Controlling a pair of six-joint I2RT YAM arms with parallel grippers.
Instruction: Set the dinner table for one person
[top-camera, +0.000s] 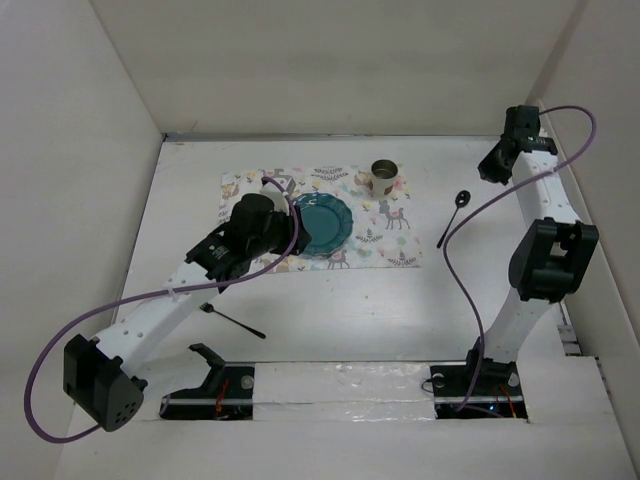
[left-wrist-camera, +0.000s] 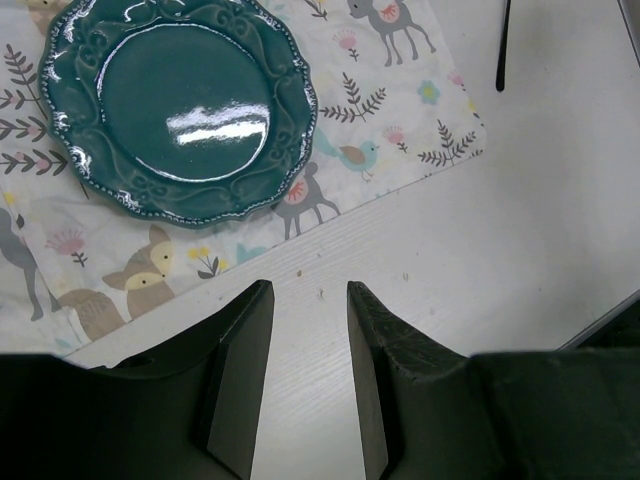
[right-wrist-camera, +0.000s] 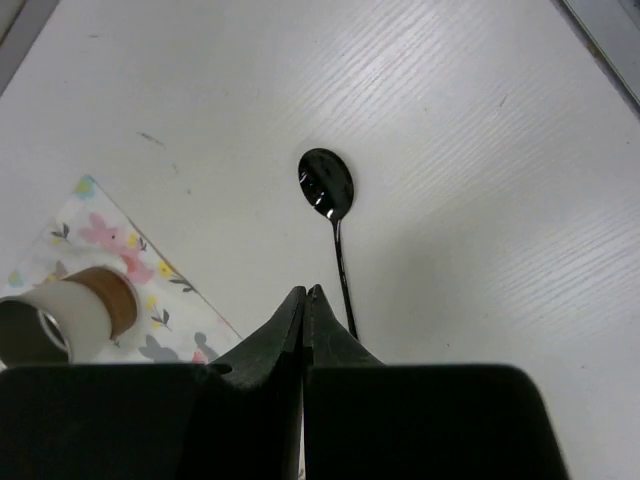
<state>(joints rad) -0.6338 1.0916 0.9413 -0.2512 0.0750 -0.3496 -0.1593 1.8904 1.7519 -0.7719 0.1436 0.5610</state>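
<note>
The white dinner table (top-camera: 350, 310) carries a pastel animal-print mat (top-camera: 390, 245). A teal plate (top-camera: 325, 222) lies in the middle of the mat and a tan cup (top-camera: 384, 177) stands at its far edge. A black spoon (top-camera: 452, 215) lies on the table right of the mat. My left gripper (top-camera: 288, 262) is open and empty, well above the table at the mat's near edge, just short of the plate (left-wrist-camera: 180, 105). My right gripper (top-camera: 490, 170) is shut and empty, above the table beyond the spoon (right-wrist-camera: 327, 185).
A thin black utensil (top-camera: 232, 320) lies on the table at the near left, partly under my left arm. White walls close in the table at the left, back and right. The cup also shows in the right wrist view (right-wrist-camera: 70, 315).
</note>
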